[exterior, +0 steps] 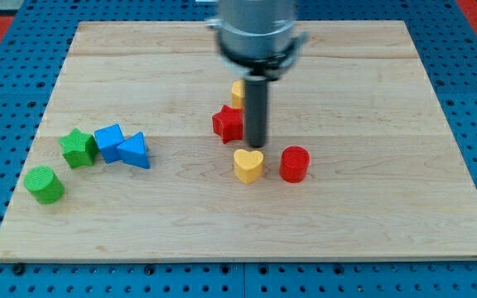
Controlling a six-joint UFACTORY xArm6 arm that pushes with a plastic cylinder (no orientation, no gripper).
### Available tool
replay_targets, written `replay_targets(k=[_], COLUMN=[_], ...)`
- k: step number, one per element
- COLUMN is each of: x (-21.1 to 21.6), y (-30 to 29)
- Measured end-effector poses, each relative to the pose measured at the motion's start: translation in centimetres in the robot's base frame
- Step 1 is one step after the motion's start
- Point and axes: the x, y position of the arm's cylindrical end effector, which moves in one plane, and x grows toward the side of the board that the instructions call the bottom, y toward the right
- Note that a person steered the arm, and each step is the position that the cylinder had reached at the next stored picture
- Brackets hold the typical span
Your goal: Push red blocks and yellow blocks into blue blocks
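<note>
My tip (256,146) stands near the board's middle, just right of the red star block (227,124) and just above the yellow heart block (248,165). A red cylinder block (294,163) sits right of the heart. Another yellow block (238,93) shows partly behind the rod, above the red star; its shape is hidden. A blue cube-like block (108,141) and a blue triangle block (134,151) touch each other at the view's left.
A green star block (78,148) touches the blue block's left side. A green cylinder block (44,184) sits below it near the wooden board's (371,223) left edge. Blue pegboard surrounds the board.
</note>
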Motion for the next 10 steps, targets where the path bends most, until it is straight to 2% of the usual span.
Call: replay_targets(k=[1, 3, 4, 5, 6, 8, 9, 10], x=[-5.8, -8.7, -6.1, -2.0, -1.4, -8.1, -3.7, -1.8], y=[1.6, -3.9, -10.5, -13.1, -15.5, -7.5, -1.6, -6.9])
